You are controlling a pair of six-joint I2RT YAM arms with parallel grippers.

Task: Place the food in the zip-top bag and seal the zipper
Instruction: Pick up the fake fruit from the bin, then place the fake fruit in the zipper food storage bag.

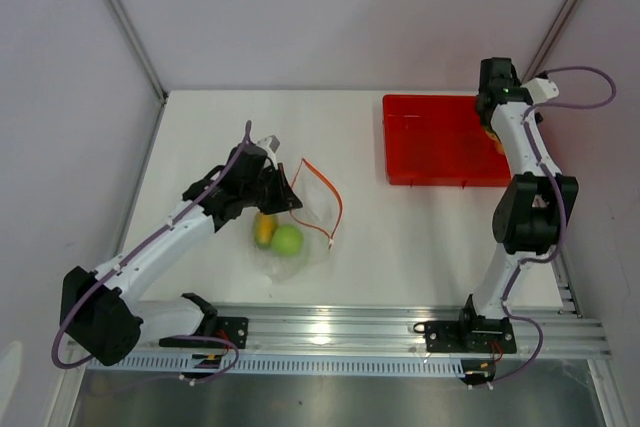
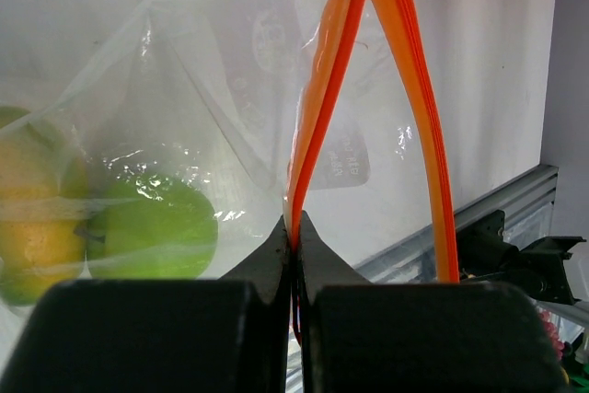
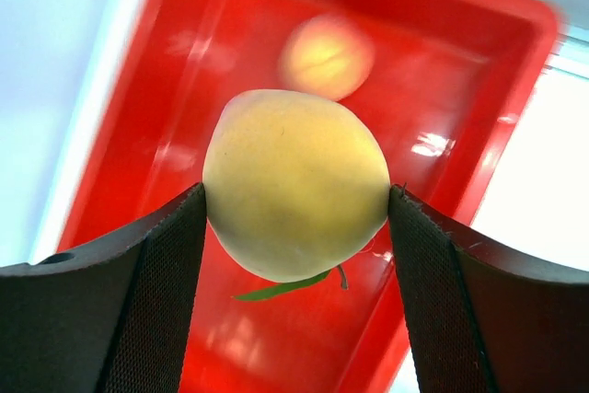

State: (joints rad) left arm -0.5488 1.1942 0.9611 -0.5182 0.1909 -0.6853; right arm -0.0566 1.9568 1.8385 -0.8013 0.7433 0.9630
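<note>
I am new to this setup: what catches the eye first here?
The bright red tray at the far right, where the right gripper clamps a yellow peach, a second peach lying inside. Then, left of centre, the left gripper pinches the orange zipper of the clear bag holding a green apple and mango.

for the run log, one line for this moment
left hand: shut on zipper | right hand: shut on peach at tray | apple, mango in bag

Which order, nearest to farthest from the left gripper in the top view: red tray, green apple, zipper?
1. zipper, pinched in the left gripper.
2. green apple, close by, toward the near edge.
3. red tray, far to the right.
</note>
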